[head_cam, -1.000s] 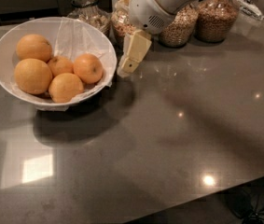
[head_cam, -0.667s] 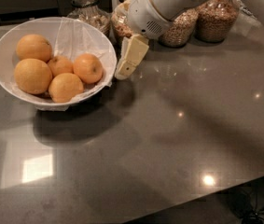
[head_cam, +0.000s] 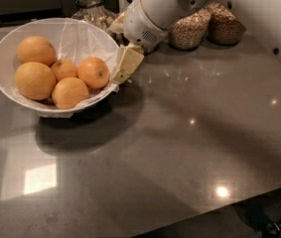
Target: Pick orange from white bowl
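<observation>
Orange [head_cam: 94,72]: firm, fairly heavy, smooth skin probably slippery, rolls easily (other oranges [head_cam: 35,81] touch it, little side room). Lies in right part of white bowl [head_cam: 3,46], table's [head_cam: 179,148] far-left corner. Best hold: across widest middle, from above. Gripper [head_cam: 121,58] just outside bowl's right rim, arm [head_cam: 165,4] slanting down-left from far edge; jaws appear spread, empty.

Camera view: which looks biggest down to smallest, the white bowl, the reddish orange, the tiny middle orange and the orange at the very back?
1. White bowl
2. Back orange
3. Reddish orange
4. Tiny middle orange, partly hidden, so less sure

The pincer hangs by the bowl's right rim.
</observation>
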### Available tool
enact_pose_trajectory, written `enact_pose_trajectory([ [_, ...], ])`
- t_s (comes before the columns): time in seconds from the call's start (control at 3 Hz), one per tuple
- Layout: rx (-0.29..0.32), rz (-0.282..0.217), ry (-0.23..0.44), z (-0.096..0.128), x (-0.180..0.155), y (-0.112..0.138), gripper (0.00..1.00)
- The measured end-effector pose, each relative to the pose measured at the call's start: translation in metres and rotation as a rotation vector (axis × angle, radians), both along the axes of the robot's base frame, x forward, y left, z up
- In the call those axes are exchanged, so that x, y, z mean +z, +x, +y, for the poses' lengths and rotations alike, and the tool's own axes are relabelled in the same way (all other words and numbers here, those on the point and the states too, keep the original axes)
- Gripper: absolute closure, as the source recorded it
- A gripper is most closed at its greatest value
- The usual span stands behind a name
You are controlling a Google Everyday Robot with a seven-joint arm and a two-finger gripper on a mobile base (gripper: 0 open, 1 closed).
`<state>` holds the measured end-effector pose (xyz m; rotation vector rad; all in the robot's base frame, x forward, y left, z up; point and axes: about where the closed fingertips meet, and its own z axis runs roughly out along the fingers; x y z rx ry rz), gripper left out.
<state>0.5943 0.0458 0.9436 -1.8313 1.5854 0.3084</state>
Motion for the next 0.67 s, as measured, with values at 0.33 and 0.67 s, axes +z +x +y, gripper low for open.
enact_pose_trajectory([
  [0.33,0.029,-0.016,-0.029,0.0108,-0.003,0.005,0.18],
  [0.67,0.057,-0.022,-0.05,0.0195,-0.0053,0.0076,0.21],
])
